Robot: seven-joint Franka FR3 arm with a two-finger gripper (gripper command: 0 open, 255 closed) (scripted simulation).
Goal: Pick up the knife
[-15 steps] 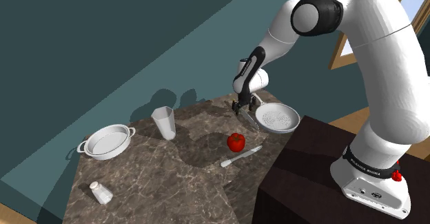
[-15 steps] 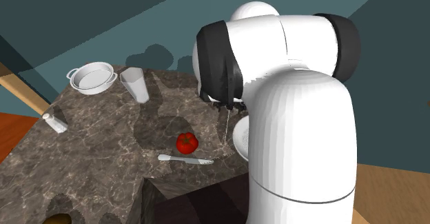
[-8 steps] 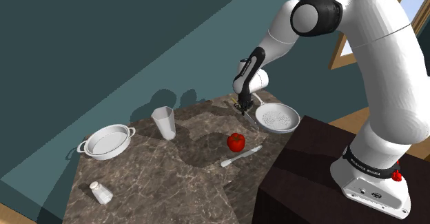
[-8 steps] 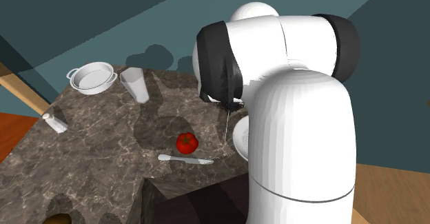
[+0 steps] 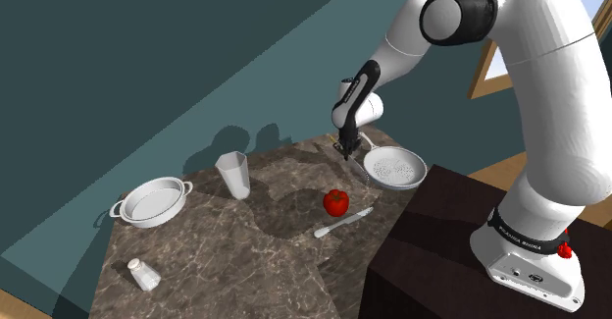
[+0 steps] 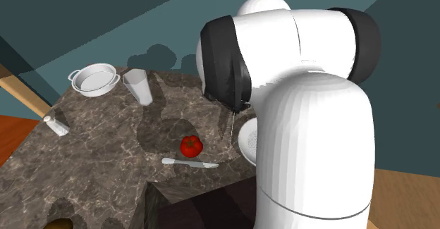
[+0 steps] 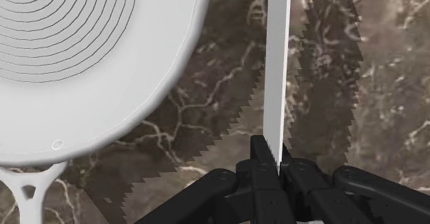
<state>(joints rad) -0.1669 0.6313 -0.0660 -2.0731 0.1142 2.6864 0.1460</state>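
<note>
My black gripper (image 7: 278, 166) is shut on the near end of a thin white knife (image 7: 278, 64), seen edge-on and running straight away from the fingers. In the shoulder view the gripper (image 5: 343, 149) hangs over the far side of the marble counter (image 5: 245, 239), and the knife (image 5: 357, 171) slants down from it toward the white frying pan. From the second exterior view the blade (image 6: 232, 129) hangs as a fine pale line below the arm's dark joint, its tip just above the counter.
A second pale knife-like utensil (image 5: 343, 222) lies flat beside a red tomato (image 5: 335, 202). A white cup (image 5: 233, 175), a two-handled white pot (image 5: 152, 201) and a small shaker (image 5: 144, 274) stand toward the shoulder view's left. The dark stand (image 5: 432, 239) borders the counter.
The fingers went from open to shut on the thin white knife. The hand has since risen a little, carrying the blade with it.
</note>
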